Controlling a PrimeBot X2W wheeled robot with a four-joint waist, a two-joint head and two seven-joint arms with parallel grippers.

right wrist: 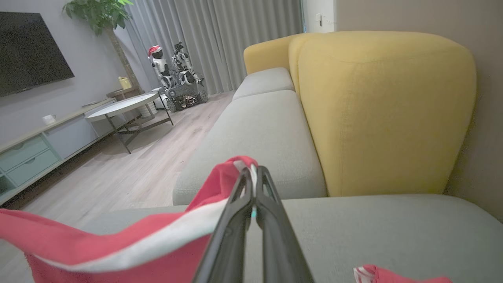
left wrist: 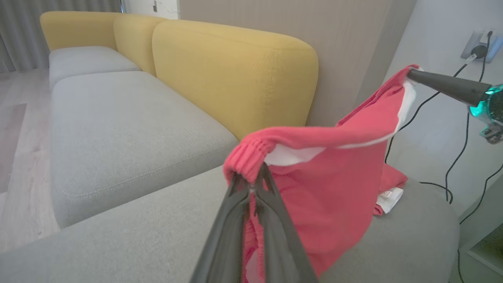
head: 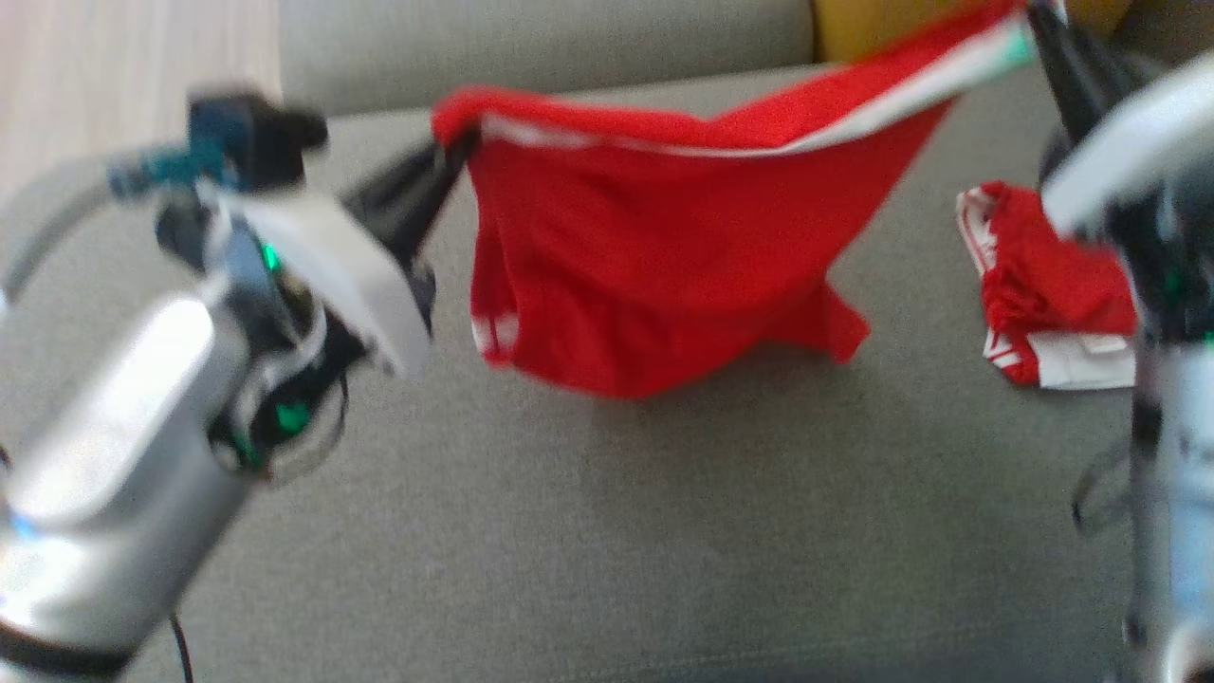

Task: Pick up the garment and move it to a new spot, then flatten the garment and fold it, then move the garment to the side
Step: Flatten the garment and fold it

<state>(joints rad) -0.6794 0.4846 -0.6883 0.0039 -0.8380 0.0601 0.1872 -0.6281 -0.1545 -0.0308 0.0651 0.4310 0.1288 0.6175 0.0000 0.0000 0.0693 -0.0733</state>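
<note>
Head view is blurred. Two red garments are counted on the grey sofa point(head: 664, 531). One garment point(head: 664, 266) is held up by its white-striped edge and stretched between two tools, hanging over the seat. The second garment point(head: 1043, 285) lies crumpled at the right, partly hidden by the right arm point(head: 1171, 398). The left tool point(head: 453, 152) and the right tool point(right wrist: 253, 171) are each clamped tight on one end of the raised garment.

Motion blurs the head view. The right arm point(head: 1129, 156) hides part of a second red cloth point(head: 1039, 275); the far right corner of the garment point(head: 654, 256) is cut off.
</note>
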